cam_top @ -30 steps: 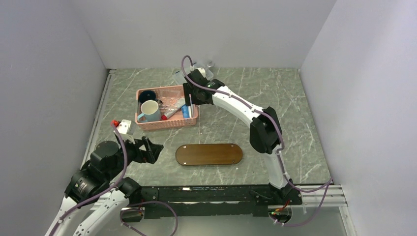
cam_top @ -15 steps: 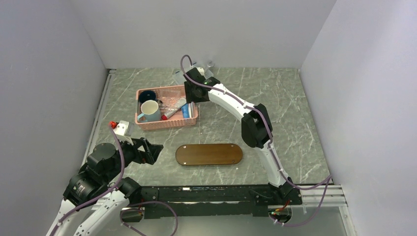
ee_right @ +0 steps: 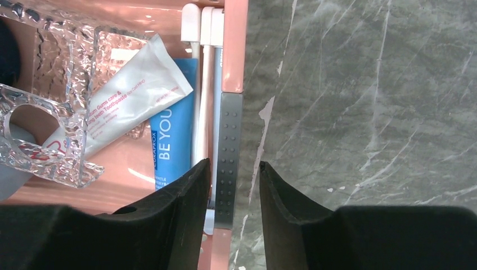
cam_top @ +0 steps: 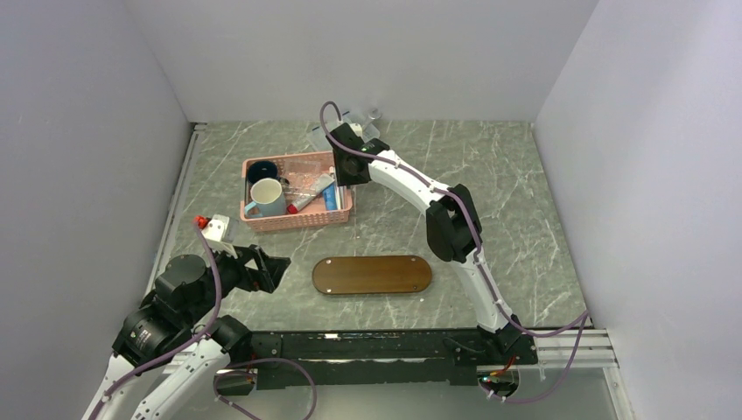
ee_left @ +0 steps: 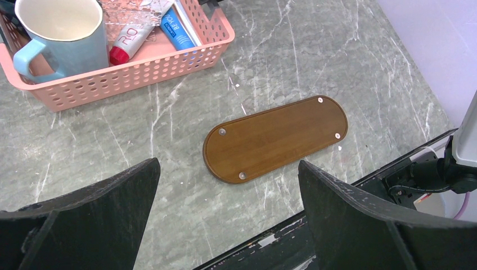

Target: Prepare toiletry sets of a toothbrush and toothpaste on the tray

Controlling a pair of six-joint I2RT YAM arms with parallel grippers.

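Note:
The dark-brown oval tray [cam_top: 372, 274] [ee_left: 275, 138] lies bare on the table in front of the pink basket [cam_top: 297, 219]. In the basket, a bright blue toothpaste tube [ee_right: 171, 135] [ee_left: 177, 28] lies beside a white tube with pink lettering [ee_right: 124, 101]. Toothbrushes [ee_right: 205, 84] lie along the basket's right wall. A grey dotted basket handle [ee_right: 228, 157] is set in that rim. My right gripper [ee_right: 233, 163] [cam_top: 339, 179] straddles this handle, its jaws narrow, with a gap still showing on the right side. My left gripper [ee_left: 228, 163] [cam_top: 271, 269] hovers wide open and empty, left of the tray.
The basket also holds a light blue mug [cam_top: 267, 197] [ee_left: 62, 34], a dark blue mug [cam_top: 261, 171] and a clear bumpy plastic holder [ee_right: 45, 140]. Clear plastic items [cam_top: 354, 122] stand at the back behind the basket. The table's front edge [ee_left: 315, 216] runs just below the tray.
The right gripper's jaws have narrowed around the grey handle at the basket's right rim, and the right arm's elbow has swung left. The left arm has barely shifted.

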